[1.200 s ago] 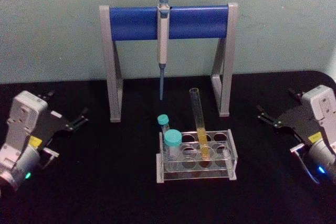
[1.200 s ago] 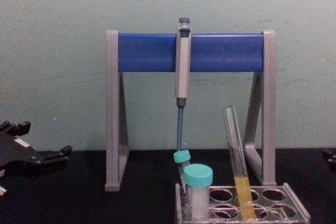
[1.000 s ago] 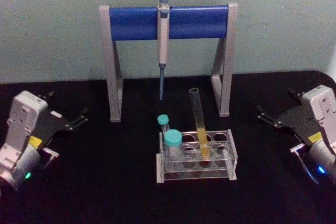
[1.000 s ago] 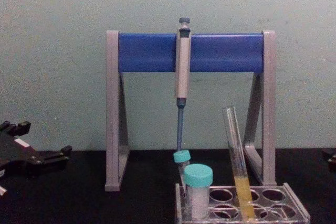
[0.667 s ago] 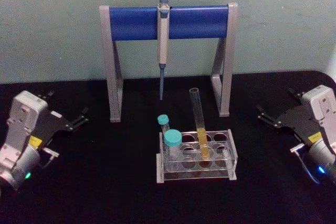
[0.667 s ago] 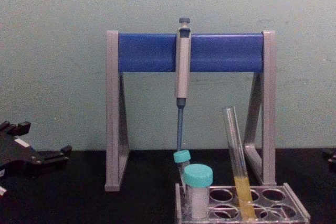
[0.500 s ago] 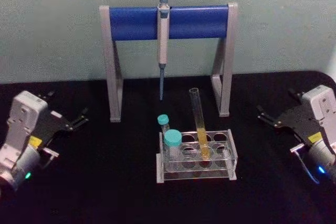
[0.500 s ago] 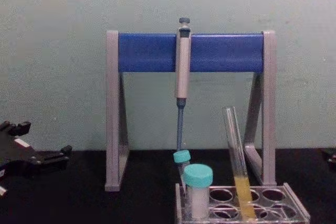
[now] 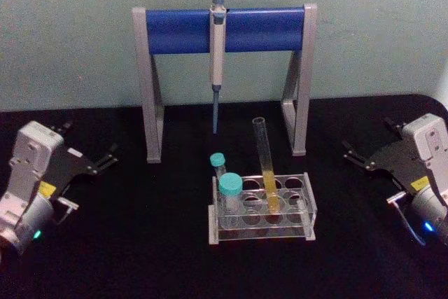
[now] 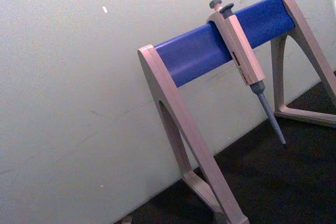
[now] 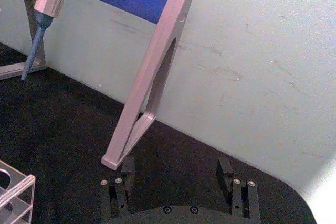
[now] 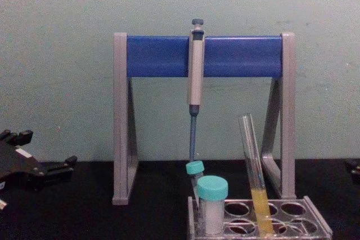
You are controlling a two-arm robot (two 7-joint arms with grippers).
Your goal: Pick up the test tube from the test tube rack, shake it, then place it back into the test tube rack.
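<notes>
Head view: test tube [image 9: 264, 162] leans in the test tube rack [image 9: 260, 233] mid-frame; left tool [image 9: 89, 178] and right tool [image 9: 369, 173] spread at side edges

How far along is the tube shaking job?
Done: nothing that shows. The tube leans in a hole of the rack, yellow liquid in its lower part. In hand: nothing. The left gripper and right gripper sit open, far to either side of the rack. Left: seemingly everything, that is, grasp the tube, lift it, shake it and put it back.
</notes>
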